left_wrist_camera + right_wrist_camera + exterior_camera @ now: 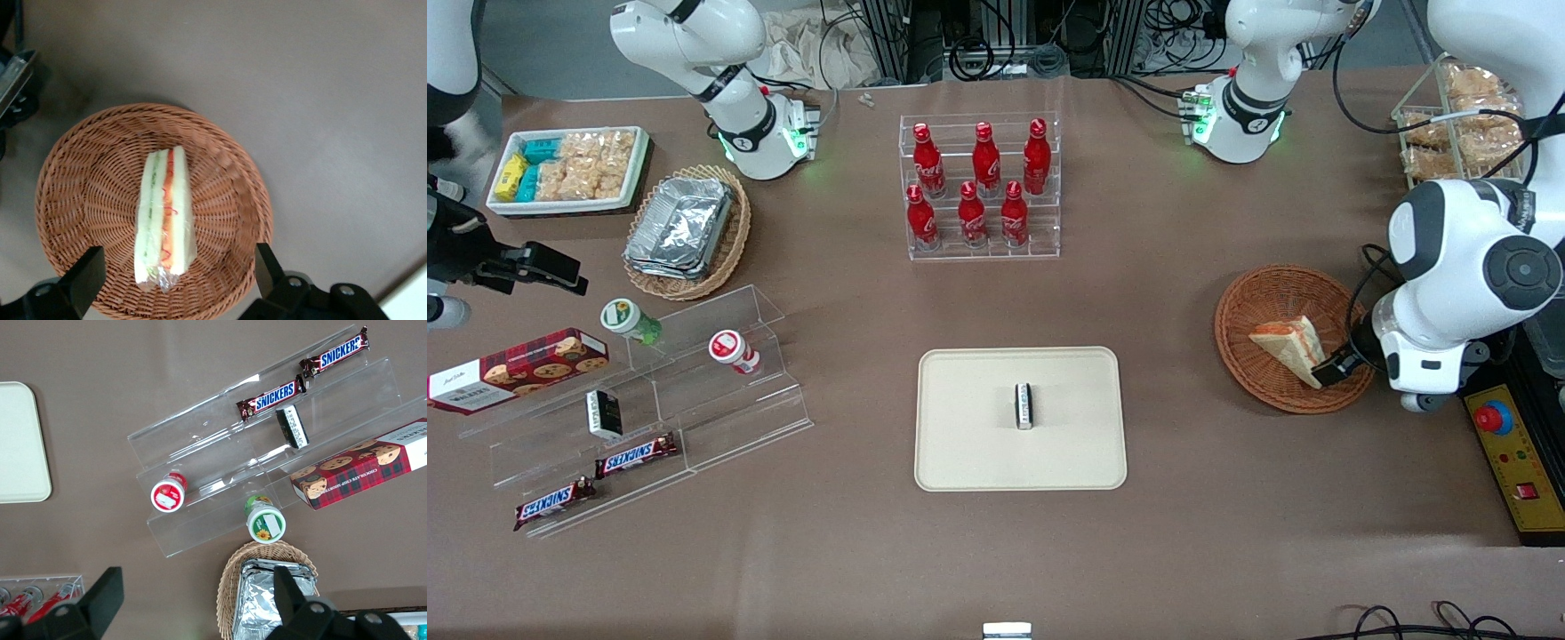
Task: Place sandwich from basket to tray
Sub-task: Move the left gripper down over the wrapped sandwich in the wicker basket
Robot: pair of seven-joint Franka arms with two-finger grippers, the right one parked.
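Sandwich point(165, 213): lies in basket point(80, 173), wrapped. My gripper point(175, 280): above it, jaws apart, straddling it, tips in view. Tray point(969, 444): well apart.

Hand point(175, 283) poised above the basket point(1249, 356), fingers point(83, 277) spread wide, one each side of the sandwich point(165, 217) with room to spare; basket rim low, little to hinder entry from above; bare surface point(1165, 373) between basket and tray point(969, 444); on the tray, only a small dark bar point(1024, 406) at its middle, with open space all round it.
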